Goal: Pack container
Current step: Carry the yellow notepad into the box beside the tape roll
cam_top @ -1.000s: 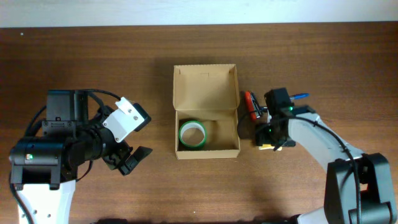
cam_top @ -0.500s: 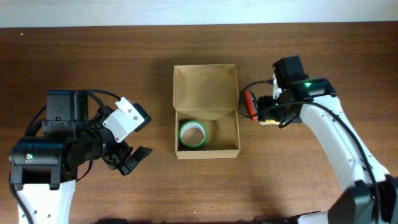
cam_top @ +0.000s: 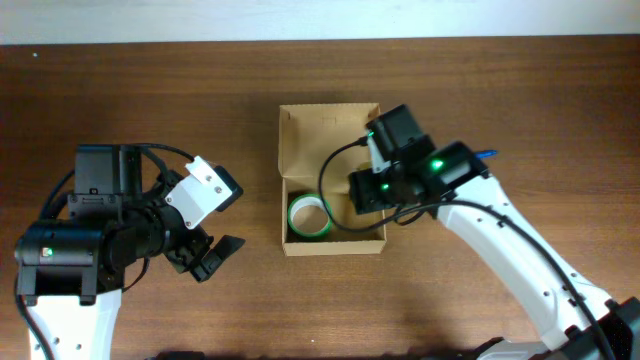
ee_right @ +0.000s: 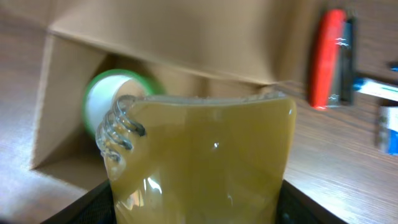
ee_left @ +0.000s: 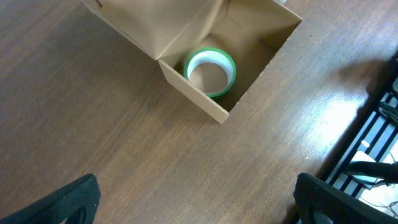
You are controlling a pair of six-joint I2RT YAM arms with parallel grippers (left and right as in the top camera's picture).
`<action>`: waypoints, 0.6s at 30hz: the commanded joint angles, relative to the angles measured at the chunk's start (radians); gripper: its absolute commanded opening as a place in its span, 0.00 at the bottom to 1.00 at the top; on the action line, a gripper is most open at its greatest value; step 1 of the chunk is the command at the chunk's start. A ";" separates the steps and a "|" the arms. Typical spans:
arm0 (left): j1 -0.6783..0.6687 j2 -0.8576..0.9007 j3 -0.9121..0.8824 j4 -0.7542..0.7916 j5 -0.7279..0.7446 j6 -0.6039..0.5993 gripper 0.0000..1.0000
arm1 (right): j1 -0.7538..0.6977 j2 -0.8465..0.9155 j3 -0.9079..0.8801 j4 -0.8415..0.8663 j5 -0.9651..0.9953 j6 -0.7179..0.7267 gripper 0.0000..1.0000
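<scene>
The container, a tan cardboard box (cam_top: 283, 190) with its flap lid (cam_top: 330, 135) open at the back, stands mid-table. A green tape roll (cam_top: 308, 215) lies in its left part. My right gripper (cam_top: 372, 190) hovers over the box's right part. In the right wrist view it (ee_right: 199, 208) is shut on a yellow plastic-wrapped packet (ee_right: 205, 149) with a wire coil at one corner, above the box (ee_right: 62, 106) and the roll (ee_right: 109, 99). My left gripper (cam_top: 215, 256) is open and empty left of the box. Its wrist view (ee_left: 196, 202) shows the box (ee_left: 193, 96) and the roll (ee_left: 210, 71).
A red-and-black object (ee_right: 329, 56) and a blue pen (ee_right: 379, 87) lie on the table just right of the box. In the overhead view only the pen's tip (cam_top: 484, 154) shows past my right arm. The table's far edge runs along the top.
My right arm has lifted the yellow packet from the table right of the box and carried it left, over the box's right part. The left arm has not moved.
</scene>
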 commanded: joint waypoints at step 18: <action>0.006 -0.001 0.020 0.000 0.022 0.021 1.00 | 0.080 0.208 0.008 0.063 0.053 0.069 0.72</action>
